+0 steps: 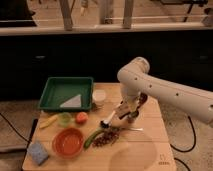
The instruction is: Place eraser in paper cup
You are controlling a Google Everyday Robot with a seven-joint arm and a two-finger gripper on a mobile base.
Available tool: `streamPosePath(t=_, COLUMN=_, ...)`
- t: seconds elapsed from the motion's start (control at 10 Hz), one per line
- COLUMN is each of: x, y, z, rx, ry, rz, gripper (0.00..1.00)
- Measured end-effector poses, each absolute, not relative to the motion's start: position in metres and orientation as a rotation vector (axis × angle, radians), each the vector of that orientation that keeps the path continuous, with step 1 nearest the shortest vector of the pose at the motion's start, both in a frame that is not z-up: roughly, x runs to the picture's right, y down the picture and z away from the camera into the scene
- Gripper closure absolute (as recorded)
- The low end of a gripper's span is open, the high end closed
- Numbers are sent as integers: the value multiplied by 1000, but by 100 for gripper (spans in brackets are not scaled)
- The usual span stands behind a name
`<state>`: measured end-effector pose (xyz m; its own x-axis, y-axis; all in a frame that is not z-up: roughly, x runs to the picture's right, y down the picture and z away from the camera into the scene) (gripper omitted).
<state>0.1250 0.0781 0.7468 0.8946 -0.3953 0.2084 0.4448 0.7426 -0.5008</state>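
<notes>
Judging by the tan-and-brown patch at the arm's tip, the eraser (pixel 134 115) seems to be right at the end effector (pixel 128 113), over the middle of the worktop (pixel 150 155); whether it is lifted or resting there is unclear. I cannot tell if the end effector is spread or pinching it. The paper cup (pixel 99 96) stands upright to the left, just beside the green tray (pixel 50 95), with nothing tan showing at its mouth. So the placing is not yet done. What remains is carrying the eraser across, past the dark spoon-like utensil (pixel 108 121) lying between, and releasing it into the cup.
</notes>
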Motion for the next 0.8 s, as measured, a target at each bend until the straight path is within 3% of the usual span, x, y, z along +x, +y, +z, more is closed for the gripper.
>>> streamPosePath(t=0.8, x=85, y=59, z=763, rx=-572, ry=-104, rz=-553, gripper=100)
